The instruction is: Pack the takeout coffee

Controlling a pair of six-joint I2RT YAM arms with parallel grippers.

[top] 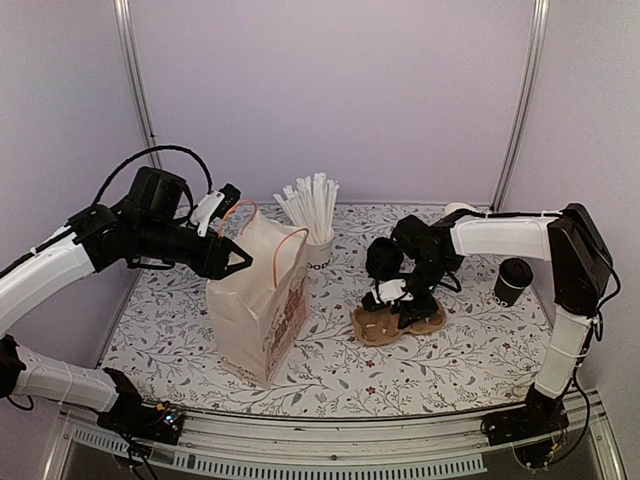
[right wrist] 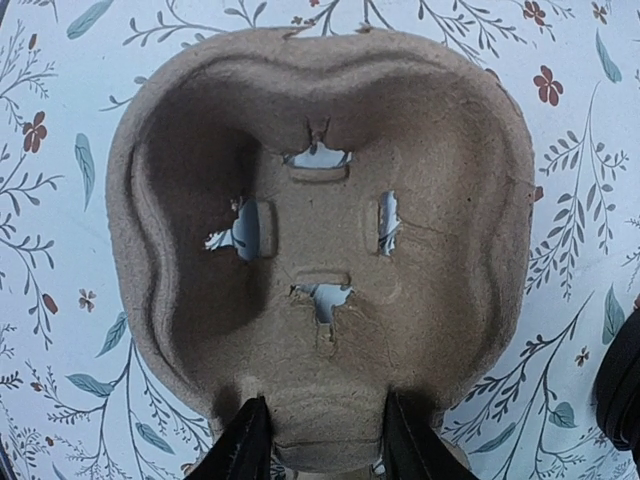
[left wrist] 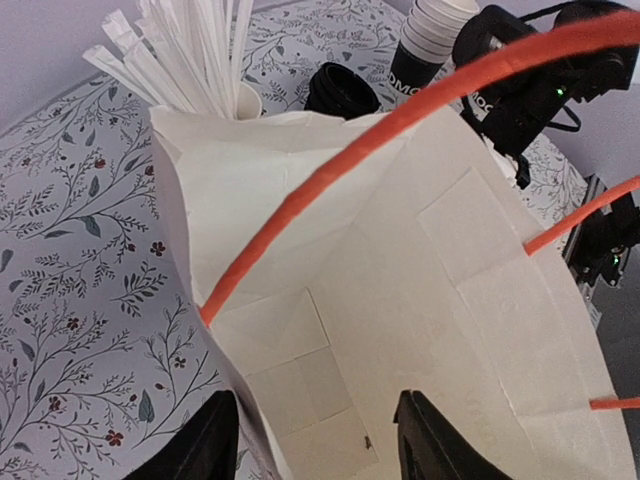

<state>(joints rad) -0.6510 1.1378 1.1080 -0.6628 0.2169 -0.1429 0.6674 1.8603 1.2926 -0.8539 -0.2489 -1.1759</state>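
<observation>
Top external view: the takeout coffee stands upright at far right, well apart from the paper bag. It is judged light, thin-walled and crushable, with a lid that may pop off. Grasp the cup wall below the lid.

Left wrist view: the left gripper is spread, straddling the bag's near wall.

Right wrist view: the right gripper flanks the narrow middle of the pulp cup carrier. Whether it pinches that middle cannot be told.

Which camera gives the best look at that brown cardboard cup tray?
The right wrist view: the cup tray fills it, seen from above, its well and torn slots clear. The top external view shows it small, partly under the right gripper. The left wrist view does not show it.
</observation>
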